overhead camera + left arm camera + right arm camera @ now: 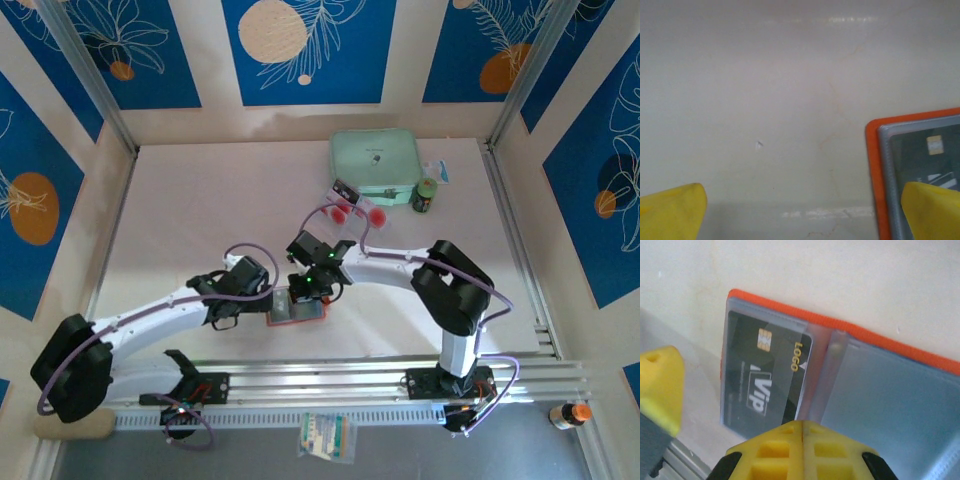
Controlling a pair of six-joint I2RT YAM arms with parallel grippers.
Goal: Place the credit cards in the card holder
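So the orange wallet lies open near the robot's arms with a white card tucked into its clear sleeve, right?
Not quite. The card in the sleeve is black, with a gold chip and "VIP" lettering, as the right wrist view shows. The orange wallet does lie open.

A robot test cell in a lab, dressed with decorative panels.

A pale table (220, 200) is enclosed by walls (300, 50) printed with blue leaf patterns and framed by aluminium posts (85, 70). Two arms are bolted to a slotted metal rail (330, 385) at the near edge, and cables (60, 385) are looped at their bases.
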